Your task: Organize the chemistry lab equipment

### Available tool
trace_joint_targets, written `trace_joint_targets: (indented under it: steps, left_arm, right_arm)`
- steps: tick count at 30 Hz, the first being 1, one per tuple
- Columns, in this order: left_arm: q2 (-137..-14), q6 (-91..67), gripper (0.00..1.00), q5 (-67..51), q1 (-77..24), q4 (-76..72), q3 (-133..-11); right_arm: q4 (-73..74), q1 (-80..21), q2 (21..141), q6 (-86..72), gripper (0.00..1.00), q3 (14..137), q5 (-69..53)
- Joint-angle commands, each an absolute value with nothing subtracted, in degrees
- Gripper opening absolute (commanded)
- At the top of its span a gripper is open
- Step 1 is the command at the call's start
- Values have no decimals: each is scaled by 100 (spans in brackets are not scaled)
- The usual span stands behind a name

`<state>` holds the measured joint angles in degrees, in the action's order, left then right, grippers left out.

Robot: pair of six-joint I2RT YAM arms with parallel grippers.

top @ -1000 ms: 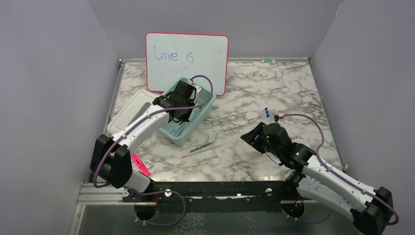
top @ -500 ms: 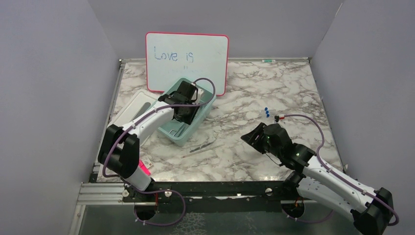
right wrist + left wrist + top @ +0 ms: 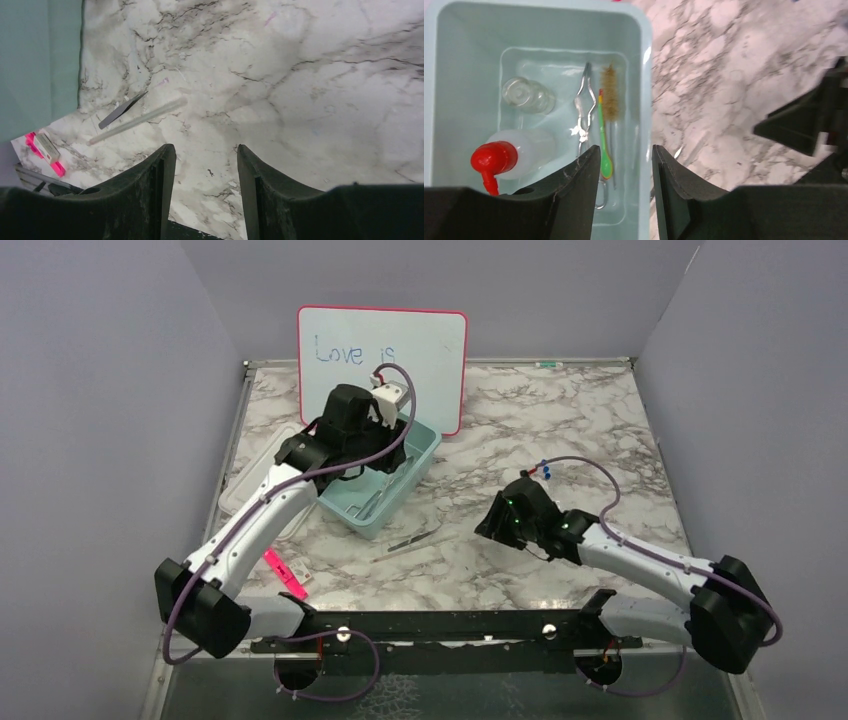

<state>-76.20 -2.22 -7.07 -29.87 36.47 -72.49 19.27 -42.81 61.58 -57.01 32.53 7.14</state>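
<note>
Left fingers (image 3: 574,200), parted and empty, hang over the bin (image 3: 646,75) collecting the squeeze bottle (image 3: 531,147); right fingers (image 3: 145,200), likewise parted and empty, hover above a stray rod (image 3: 137,121) beside it.

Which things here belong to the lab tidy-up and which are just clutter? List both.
Job: squeeze bottle, glass flask, metal tongs, bristle brush, all in the teal bin; blue-capped tubes and clear rod, on the table.
Lying about: whiteboard, pink marker.
</note>
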Motion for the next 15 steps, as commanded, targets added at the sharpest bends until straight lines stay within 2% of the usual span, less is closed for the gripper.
trace_joint_targets:
  steps: [1, 6, 15]
  left_arm:
    - [-6881, -496, 47, -1923, -3023, 3078, -6909]
    - [-6153, -773, 49, -2514, -3040, 2440, -6297]
    - [-5531, -927, 52, -2370, -3041, 2193, -5744]
  right_arm:
    - [1373, -4497, 6958, -5359, 52, 3706, 293]
    - [1262, -4831, 7802, -5612, 52, 4181, 540]
    - [1352, -5228, 8884, -6150, 46, 4868, 795]
